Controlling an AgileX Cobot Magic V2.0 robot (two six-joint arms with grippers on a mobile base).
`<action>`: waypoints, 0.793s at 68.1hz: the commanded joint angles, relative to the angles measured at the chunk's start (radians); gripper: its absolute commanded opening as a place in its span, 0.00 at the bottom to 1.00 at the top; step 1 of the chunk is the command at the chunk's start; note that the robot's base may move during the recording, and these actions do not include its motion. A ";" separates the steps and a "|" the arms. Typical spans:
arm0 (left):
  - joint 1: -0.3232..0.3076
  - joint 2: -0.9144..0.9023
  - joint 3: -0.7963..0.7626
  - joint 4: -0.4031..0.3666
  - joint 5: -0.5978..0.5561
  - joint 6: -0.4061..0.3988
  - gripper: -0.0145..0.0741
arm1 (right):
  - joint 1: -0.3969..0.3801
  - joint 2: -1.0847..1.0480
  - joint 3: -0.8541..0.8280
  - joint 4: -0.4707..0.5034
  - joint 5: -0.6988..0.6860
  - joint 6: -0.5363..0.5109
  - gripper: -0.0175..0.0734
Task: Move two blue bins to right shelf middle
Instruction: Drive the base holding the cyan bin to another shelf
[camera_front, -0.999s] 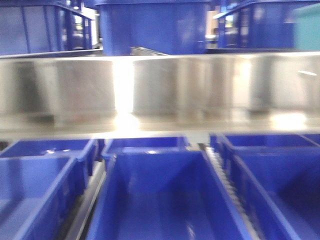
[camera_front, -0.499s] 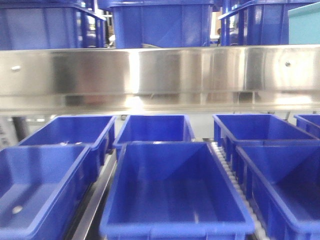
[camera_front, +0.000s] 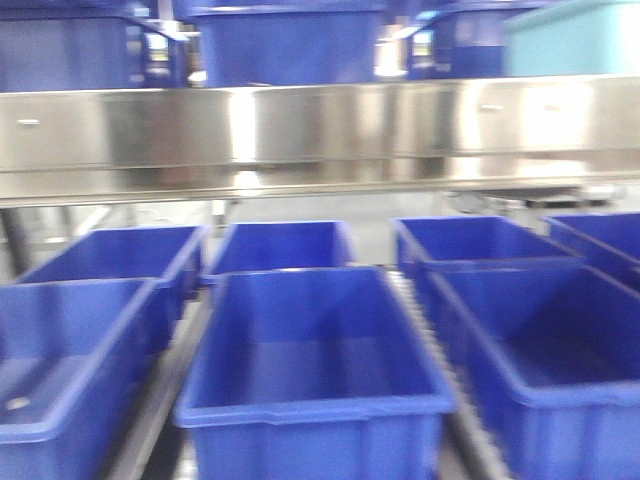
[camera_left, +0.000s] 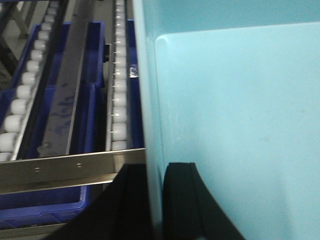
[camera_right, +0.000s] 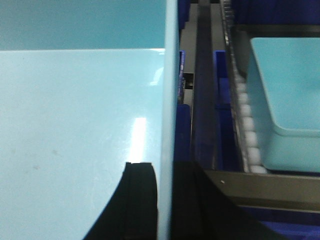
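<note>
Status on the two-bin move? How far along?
Possibly one done: a pale turquoise plastic bin sits on white rollers to the right. In hand: a second turquoise bin, left gripper and right gripper clamped on opposite walls. Left: set it down, release.

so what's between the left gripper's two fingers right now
The side wall of the pale blue bin; the left gripper straddles its rim. The left wrist view shows it.
</note>
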 joint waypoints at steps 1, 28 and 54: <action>0.006 -0.011 0.001 0.095 0.041 0.006 0.04 | -0.007 -0.017 -0.013 -0.066 -0.038 -0.011 0.01; 0.006 -0.011 0.001 0.095 0.041 0.006 0.04 | -0.007 -0.017 -0.013 -0.066 0.029 -0.011 0.01; 0.006 -0.011 0.001 0.095 0.041 0.006 0.04 | -0.007 -0.017 -0.013 -0.066 0.027 -0.011 0.01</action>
